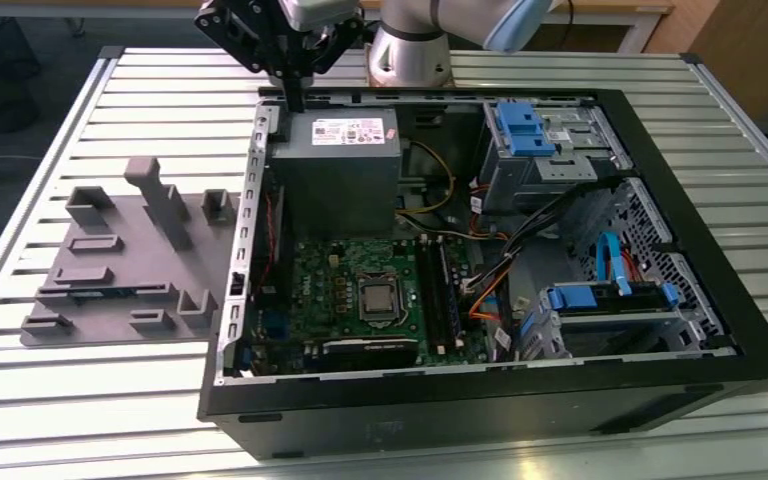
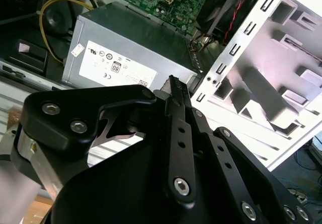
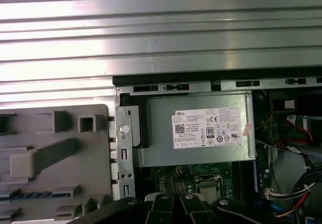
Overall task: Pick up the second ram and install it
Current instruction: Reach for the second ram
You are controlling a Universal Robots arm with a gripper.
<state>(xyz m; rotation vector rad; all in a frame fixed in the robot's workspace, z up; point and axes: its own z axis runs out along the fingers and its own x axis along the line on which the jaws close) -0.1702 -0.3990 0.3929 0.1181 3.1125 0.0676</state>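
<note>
The second ram (image 1: 101, 293) is a thin blue strip lying in a slot of the grey holder tray (image 1: 157, 255) at the exterior view's left, outside the case. In the first wrist view the ram (image 3: 29, 195) shows in the same tray (image 3: 45, 156). My gripper (image 1: 297, 97) hangs above the case's back edge, by the corner of the power supply (image 1: 335, 165), well away from the ram. Its black fingers (image 2: 173, 90) meet in one narrow tip, shut with nothing between them.
The open computer case (image 1: 704, 330) lies on a slatted metal table (image 1: 77, 110). Inside it are the motherboard (image 1: 337, 270) with its processor socket (image 1: 380, 297), memory slots (image 1: 440, 290), loose cables (image 1: 491, 270) and blue-clipped drive cages (image 1: 524, 130).
</note>
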